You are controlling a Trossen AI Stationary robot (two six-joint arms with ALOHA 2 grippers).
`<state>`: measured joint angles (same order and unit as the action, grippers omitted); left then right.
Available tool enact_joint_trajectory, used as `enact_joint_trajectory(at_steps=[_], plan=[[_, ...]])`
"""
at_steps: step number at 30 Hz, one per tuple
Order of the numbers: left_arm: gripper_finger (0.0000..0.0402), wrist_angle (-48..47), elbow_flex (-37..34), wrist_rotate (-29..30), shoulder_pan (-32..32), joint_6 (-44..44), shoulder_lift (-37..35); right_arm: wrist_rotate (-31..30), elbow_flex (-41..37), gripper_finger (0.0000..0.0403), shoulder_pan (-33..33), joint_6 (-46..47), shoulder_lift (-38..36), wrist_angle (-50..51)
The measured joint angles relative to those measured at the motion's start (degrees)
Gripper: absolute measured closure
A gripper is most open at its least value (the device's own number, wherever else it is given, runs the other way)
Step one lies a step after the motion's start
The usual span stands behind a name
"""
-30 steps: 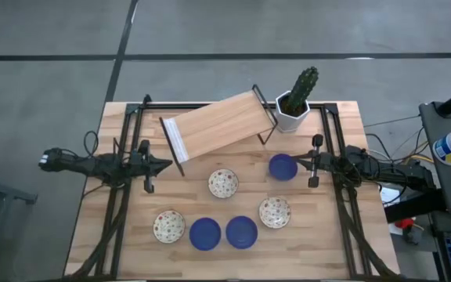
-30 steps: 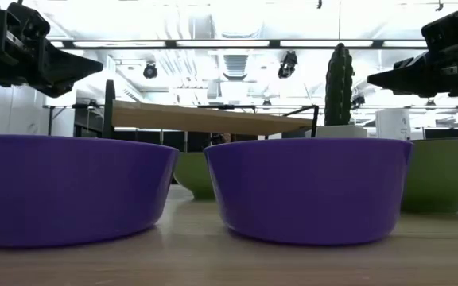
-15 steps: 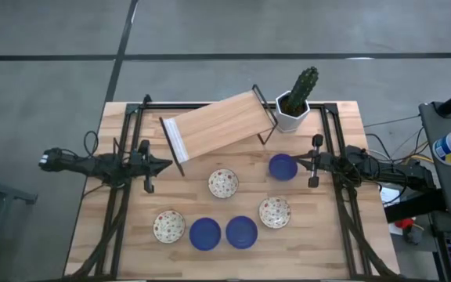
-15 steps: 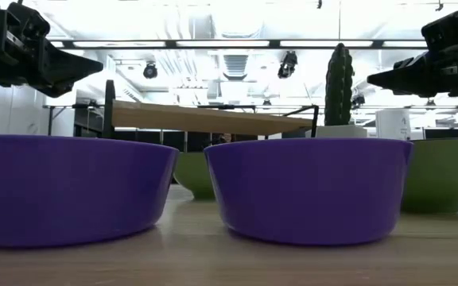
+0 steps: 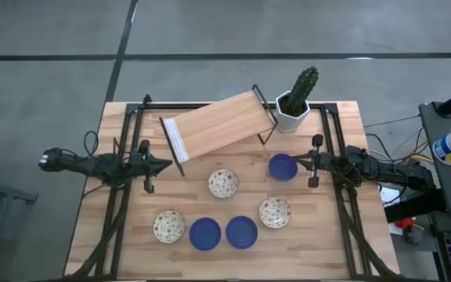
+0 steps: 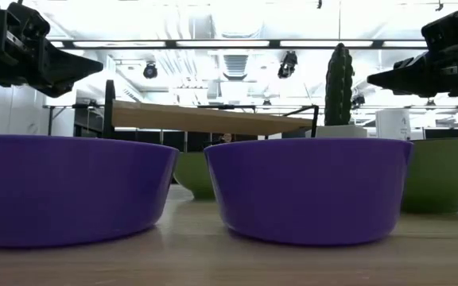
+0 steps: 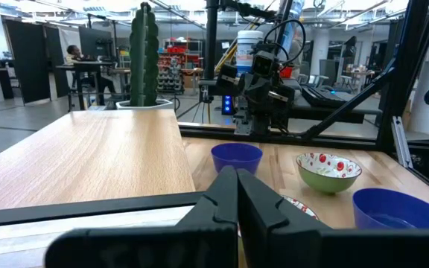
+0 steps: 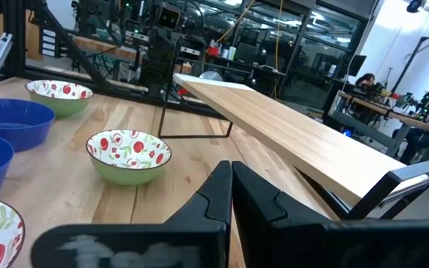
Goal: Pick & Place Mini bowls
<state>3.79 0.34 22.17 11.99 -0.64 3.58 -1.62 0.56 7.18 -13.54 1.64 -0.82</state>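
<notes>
Both grippers clenched and empty, left gripper [image 5: 167, 165] well apart from the bowls, right gripper [image 5: 298, 164] raised well above the level of one blue bowl [image 5: 283, 166].

Raised wooden shelf [image 5: 219, 125] and cactus pot [image 5: 292, 112] apparently hemming bowls [image 5: 223, 183]

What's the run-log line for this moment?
left gripper: shut, parked left | right gripper: shut, raised well above blue bowl's level | six bowls on table | none held

Two slim black arms [image 5: 104, 166], looped cables
</notes>
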Motion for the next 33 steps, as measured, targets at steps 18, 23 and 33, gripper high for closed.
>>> enact_joint_trajectory(at_steps=[18,23,33], plan=[[0.0402,0.00,0.00,0.01,-0.01,0.00,0.01,0.05,0.02,0.0394,-0.04,16.19,-0.01,-2.81],[0.0402,0.02,0.01,0.02,-0.02,0.00,0.01,-1.61,0.02,0.0394,-0.04,21.76,-0.01,-4.68],[0.0402,0.01,0.00,0.01,0.00,0.00,0.00,6.17,0.02,0.0394,-0.08,32.07,0.75,-8.64]])
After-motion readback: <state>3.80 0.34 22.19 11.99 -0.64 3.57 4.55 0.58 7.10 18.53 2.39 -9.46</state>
